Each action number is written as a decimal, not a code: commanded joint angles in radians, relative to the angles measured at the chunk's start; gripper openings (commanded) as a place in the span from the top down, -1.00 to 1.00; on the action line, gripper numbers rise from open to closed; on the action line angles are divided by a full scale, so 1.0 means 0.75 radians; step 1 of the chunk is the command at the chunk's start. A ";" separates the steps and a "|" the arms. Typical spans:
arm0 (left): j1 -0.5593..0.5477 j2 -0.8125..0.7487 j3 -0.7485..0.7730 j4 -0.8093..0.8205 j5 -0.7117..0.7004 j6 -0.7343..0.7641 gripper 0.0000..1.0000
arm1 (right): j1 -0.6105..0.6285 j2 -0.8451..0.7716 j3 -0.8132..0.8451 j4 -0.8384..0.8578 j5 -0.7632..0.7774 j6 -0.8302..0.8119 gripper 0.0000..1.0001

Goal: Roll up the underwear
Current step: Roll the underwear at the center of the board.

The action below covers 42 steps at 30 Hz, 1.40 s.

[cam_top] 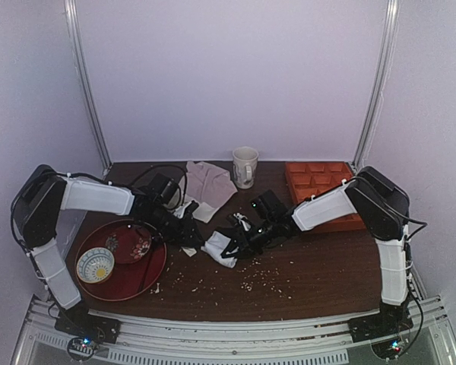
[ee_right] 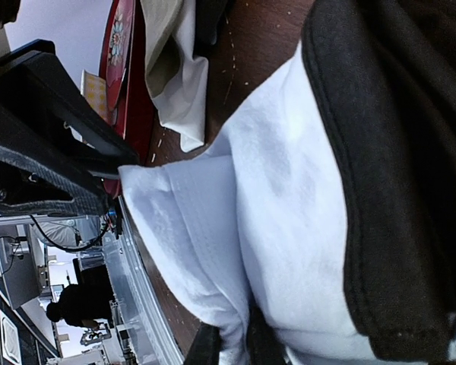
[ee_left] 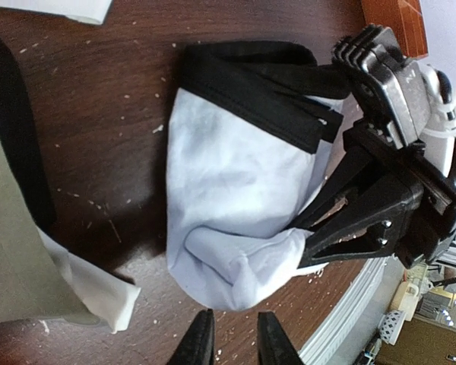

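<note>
The underwear is a white bundle with a black hem, lying folded on the dark wooden table. It also shows in the top view and fills the right wrist view. My right gripper is shut on a fold of its white fabric, and its black fingers pinch the bundle's edge in the left wrist view. My left gripper is slightly open and empty, just short of the bundle's near end. In the top view both grippers, left and right, meet at the bundle.
An olive-beige garment with a white piece lies left of the bundle. A pinkish-grey cloth, a white mug and an orange tray stand at the back. A red plate holds a bowl. Crumbs dot the table.
</note>
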 commanded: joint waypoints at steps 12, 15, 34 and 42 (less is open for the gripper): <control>-0.057 0.027 0.073 0.028 -0.019 0.002 0.44 | -0.050 0.143 -0.052 -0.244 0.252 0.043 1.00; -0.065 0.024 0.077 0.028 -0.028 0.003 0.44 | -0.050 0.137 -0.028 -0.278 0.269 0.015 1.00; -0.095 0.149 0.156 0.044 -0.081 0.011 0.43 | -0.036 0.178 0.209 -0.591 0.366 -0.153 1.00; -0.094 0.129 0.133 0.047 -0.142 -0.005 0.45 | 0.009 0.125 0.283 -0.727 0.478 -0.256 1.00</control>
